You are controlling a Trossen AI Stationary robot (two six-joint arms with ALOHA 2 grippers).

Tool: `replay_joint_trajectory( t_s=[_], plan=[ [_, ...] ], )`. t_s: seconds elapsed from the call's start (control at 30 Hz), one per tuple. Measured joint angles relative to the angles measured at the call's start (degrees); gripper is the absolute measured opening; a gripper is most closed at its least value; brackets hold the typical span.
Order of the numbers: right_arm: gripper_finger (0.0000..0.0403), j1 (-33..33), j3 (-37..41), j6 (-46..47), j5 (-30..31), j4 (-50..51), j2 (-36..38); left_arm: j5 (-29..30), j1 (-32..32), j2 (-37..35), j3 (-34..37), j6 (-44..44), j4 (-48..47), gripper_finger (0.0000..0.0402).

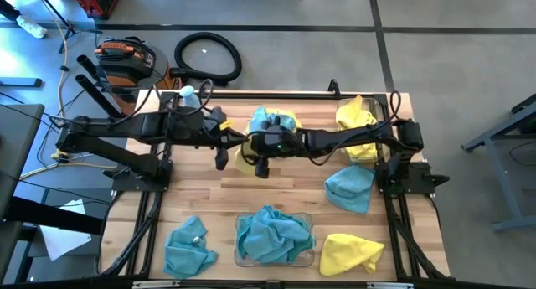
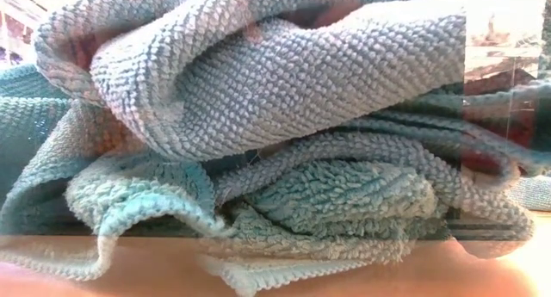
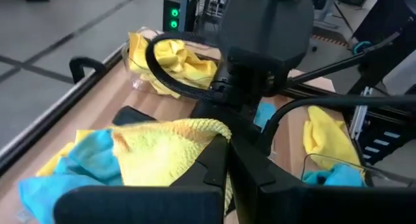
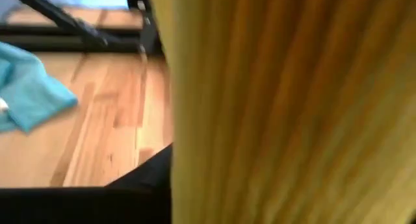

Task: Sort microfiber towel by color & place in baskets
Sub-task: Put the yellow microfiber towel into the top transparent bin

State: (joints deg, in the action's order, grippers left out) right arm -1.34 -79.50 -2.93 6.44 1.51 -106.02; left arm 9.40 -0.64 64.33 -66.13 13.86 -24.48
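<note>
A bright yellow towel (image 1: 245, 160) hangs between my two grippers over the table's middle, and it fills the right wrist view (image 4: 286, 107). My left gripper (image 3: 229, 141) reaches in from the left and is shut at the towel's raised edge. My right gripper (image 1: 265, 162) comes in from the right, below that spot. A mixed teal and yellow pile (image 1: 272, 121) lies behind them. A clear basket (image 1: 306, 257) by the near edge holds teal towels (image 2: 275, 116). A second basket (image 1: 381, 113) at the far right holds yellow ones. My left gripper pinches the yellow towel at its raised top edge (image 3: 209, 128), coming at it level from the table's left. The cloth falls away slack from the fingertips toward the pile; one layer or several, I cannot tell.
Loose towels lie on the wood: teal (image 1: 348, 188) at the right, teal (image 1: 189, 247) at the near left, yellow (image 1: 350, 252) at the near right. A clear bottle (image 1: 189, 95) stands at the far left. Bare wood (image 1: 209, 197) lies between the grippers and the near basket.
</note>
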Motion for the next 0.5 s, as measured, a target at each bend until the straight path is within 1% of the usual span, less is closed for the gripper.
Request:
replay_joint_trajectory(
  t_s=[0.1, 0.23, 0.27, 0.3, 0.4, 0.5],
  plan=[
    [0.0133, 0.0, -0.4, 0.1, 0.6, 2.9, 0.2, 0.1, 0.0, -1.0, 0.0, -2.2, 0.2, 0.0000],
    [0.0027, 0.0, -0.4, 1.4, 0.6, 6.5, 1.3, 0.1, -0.6, -1.3, 0.0, -3.1, 0.7, 0.0004],
    [0.0014, 0.0, -0.4, 1.5, 0.7, 8.1, 1.7, 0.1, -0.7, -1.3, 0.0, -3.1, 0.4, 0.0008],
    [0.0013, -0.1, -0.4, 2.1, 1.1, 9.2, 2.2, 0.1, -0.8, -1.3, 0.0, -3.1, 0.1, 0.0014],
    [0.0026, -0.5, -0.4, 5.3, 3.6, 16.2, 4.8, 0.1, -1.0, -1.4, 0.0, -3.0, -1.9, 0.0038],
    [0.0013, -0.8, -0.4, 7.0, 9.0, 23.9, 8.5, 0.1, -1.0, -1.3, 0.0, -2.1, -4.4, 0.0068]
  ],
)
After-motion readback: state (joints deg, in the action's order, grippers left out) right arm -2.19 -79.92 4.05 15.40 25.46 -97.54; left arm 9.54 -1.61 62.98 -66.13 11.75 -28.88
